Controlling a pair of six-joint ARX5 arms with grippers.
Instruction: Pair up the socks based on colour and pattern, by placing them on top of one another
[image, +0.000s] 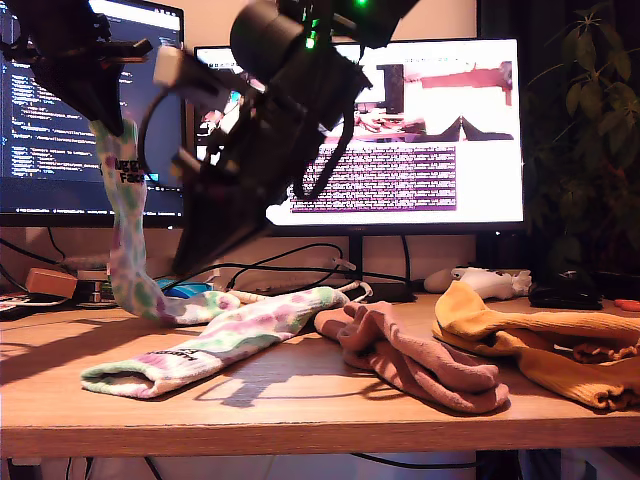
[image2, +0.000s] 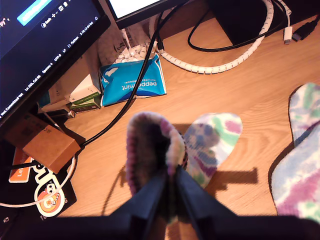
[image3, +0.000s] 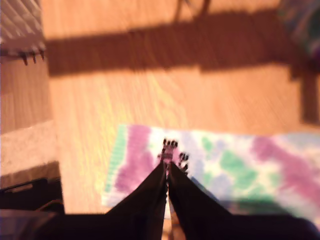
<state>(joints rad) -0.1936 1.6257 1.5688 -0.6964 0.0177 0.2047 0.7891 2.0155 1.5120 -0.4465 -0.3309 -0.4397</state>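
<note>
tie-dye pair not yet stacked
our first gripper (image2: 170, 175) pinches one tie-dye sock (image: 125, 235) aloft; our second gripper (image3: 167, 162), closed, hovers over its mate (image: 235, 340); pink socks (image: 410, 355) and yellow socks (image: 540, 350) lie heaped.

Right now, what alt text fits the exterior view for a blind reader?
My first gripper holds a tie-dye sock up by its cuff at the exterior view's left, toe on the desk. My second gripper hovers over the matching sock lying flat; pink socks and mustard socks lie toward the view's right.
</note>
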